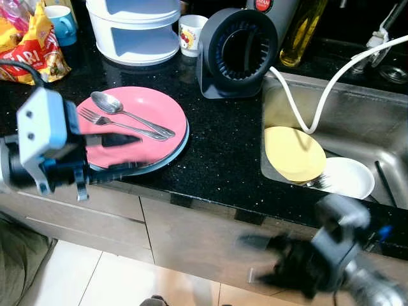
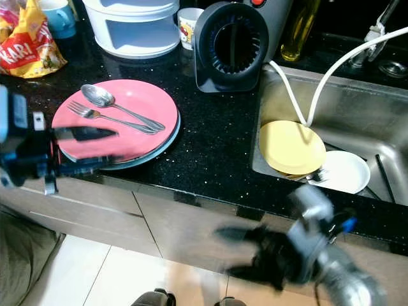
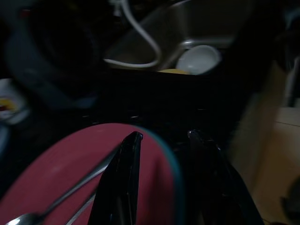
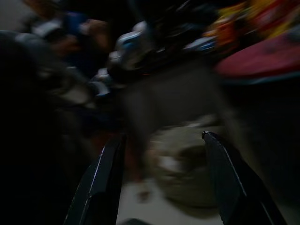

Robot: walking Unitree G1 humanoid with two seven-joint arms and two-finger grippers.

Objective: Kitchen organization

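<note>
A pink plate (image 1: 156, 105) lies on a blue-grey plate (image 1: 177, 148) on the black counter, near its front edge. A spoon (image 1: 108, 102) and a fork (image 1: 95, 116) rest on the pink plate. My left gripper (image 1: 131, 153) is open at the stack's front-left rim, one finger over the pink surface and the other outside the edge; the left wrist view shows the same straddle by the left gripper (image 3: 165, 136). My right gripper (image 1: 252, 260) is blurred, low in front of the cabinet below the counter, open and holding nothing, as in the right gripper's (image 4: 161, 138) own view.
The sink (image 1: 357, 95) at the right holds a yellow plate (image 1: 293, 153), a white bowl (image 1: 347, 177) and a white hose (image 1: 299, 108). Behind stand a black round appliance (image 1: 237, 51), white stacked containers (image 1: 134, 29), a cup (image 1: 191, 33), a snack bag (image 1: 35, 48) and a bottle (image 1: 303, 32).
</note>
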